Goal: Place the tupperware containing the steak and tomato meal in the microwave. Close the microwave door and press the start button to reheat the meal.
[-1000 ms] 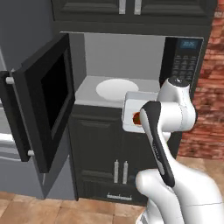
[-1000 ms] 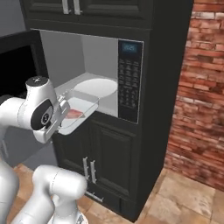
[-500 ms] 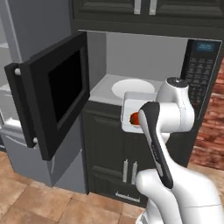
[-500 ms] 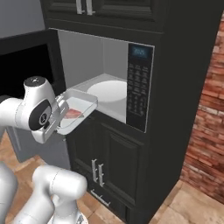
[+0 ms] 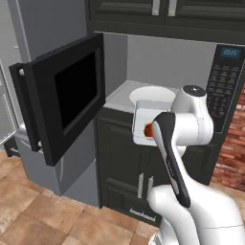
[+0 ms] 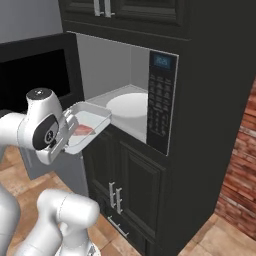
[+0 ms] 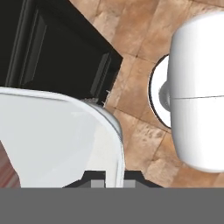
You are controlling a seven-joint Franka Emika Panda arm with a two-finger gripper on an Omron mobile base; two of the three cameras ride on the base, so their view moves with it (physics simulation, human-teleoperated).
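Note:
The clear tupperware (image 5: pixel 142 123) hangs in front of the open microwave (image 5: pixel 143 72), level with its sill and just outside the cavity. A red tomato (image 5: pixel 149 129) and a reddish steak piece (image 6: pixel 82 131) lie inside it. In the hand view my gripper (image 7: pixel 114 181) is shut on the tupperware's rim (image 7: pixel 117 144), one fingertip on each side of the wall. The white turntable (image 6: pixel 129 104) sits bare in the grey cavity. The microwave door (image 5: pixel 67 103) stands swung wide to the left. The keypad panel (image 6: pixel 161 102) with its blue display is on the right.
Black lower cabinets (image 6: pixel 120 185) with metal handles sit under the microwave, and upper cabinets (image 5: pixel 167 12) above it. A grey fridge (image 5: pixel 28 43) stands behind the open door at left. A brick wall (image 6: pixel 240 170) is at the right. The floor is brown tile (image 5: pixel 43 215).
The whole picture has shifted to the right: the base has turned to the left. The tupperware stays gripped, in the same place relative to the arm.

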